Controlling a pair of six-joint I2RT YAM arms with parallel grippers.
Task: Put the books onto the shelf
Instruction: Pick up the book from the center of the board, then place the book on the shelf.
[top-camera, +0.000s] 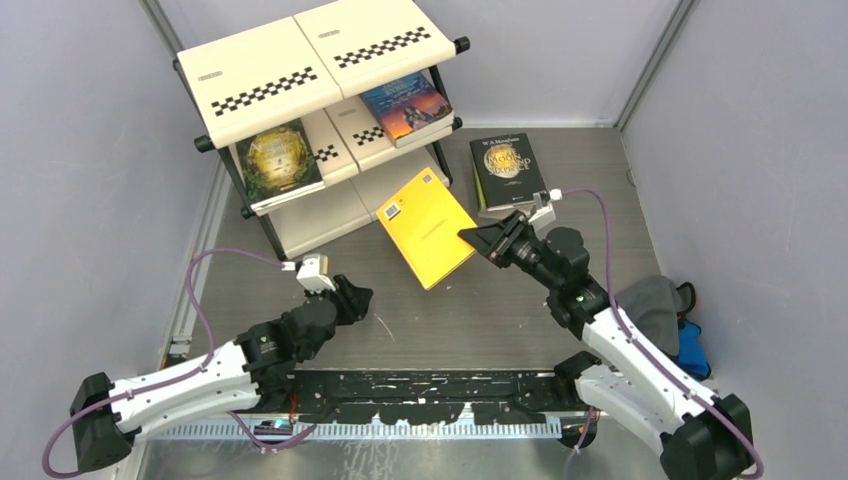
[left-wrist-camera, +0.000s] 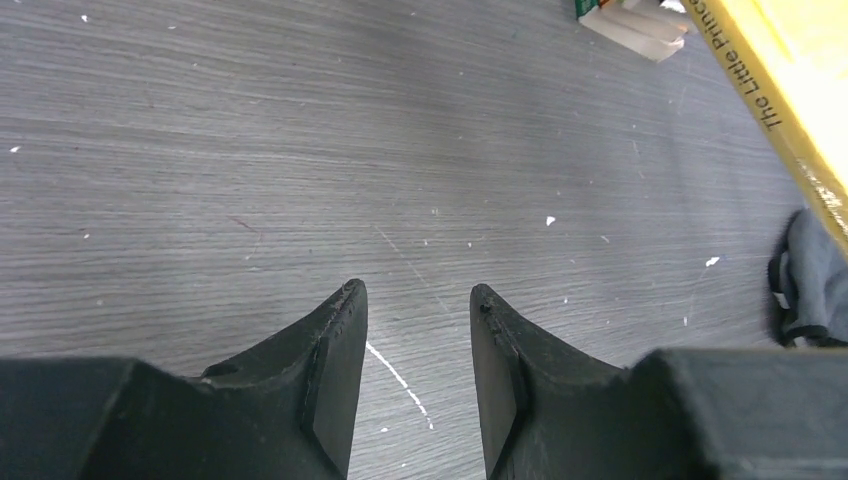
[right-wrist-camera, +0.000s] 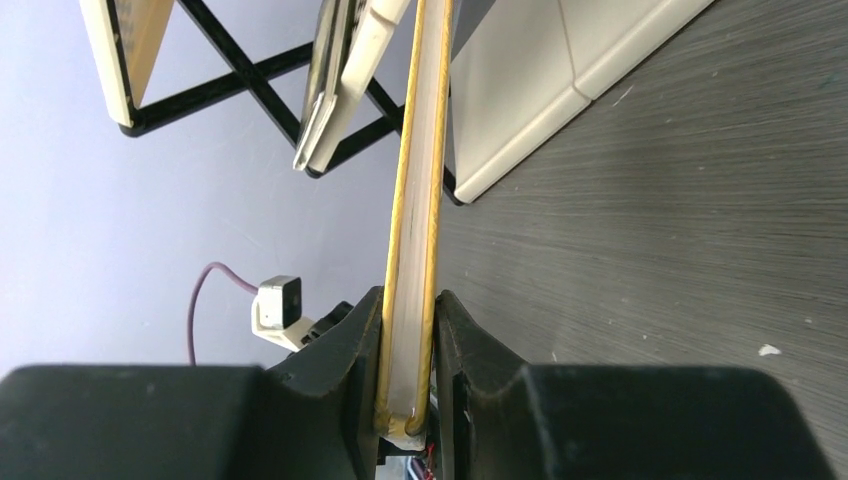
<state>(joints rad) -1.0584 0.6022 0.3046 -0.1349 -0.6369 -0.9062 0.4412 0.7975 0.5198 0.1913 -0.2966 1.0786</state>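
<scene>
Spine of the yellow book, left wrist view: black lettering reads "The Little Princ", cut off by the frame edge. Back cover of the same book, top view: a white barcode label, digits illegible. Black book: gold title includes "MOON"; the author line is too small to read. Lettering on the shelved covers is illegible.

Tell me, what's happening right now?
Right gripper shut on yellow book, by shelf. Left gripper open, empty. Black book on table. Nothing blocking.

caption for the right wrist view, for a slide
yellow book clamped edge-on in the right gripper, shelf just beyond
</scene>
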